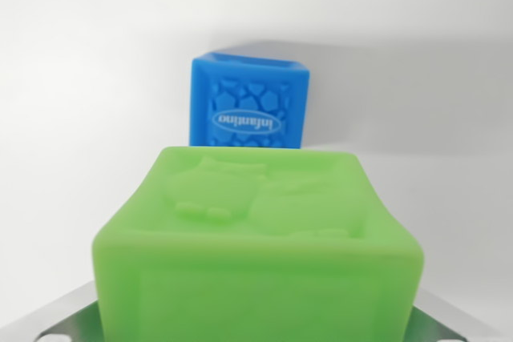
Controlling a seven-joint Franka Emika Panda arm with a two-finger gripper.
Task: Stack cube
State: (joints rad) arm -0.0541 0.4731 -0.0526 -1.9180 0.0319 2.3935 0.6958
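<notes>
A green cube (pixel 256 250) is seen large in the lower half of the wrist view, filling most of the foreground, with a raised relief of animal-like shapes on its upper face. Behind it, a blue cube (pixel 248 102) is seen resting on the white bench (pixel 88 78), its lower edge hidden by the green one; a cracked pattern and an oval logo, upside down in this view, are moulded on its facing side. Whether the two cubes touch cannot be told. Metal parts of the gripper (pixel 68 322) are glimpsed at the bottom corners on either side of the green cube, but the fingertips are hidden, so it cannot be told whether the cube is grasped or released.
</notes>
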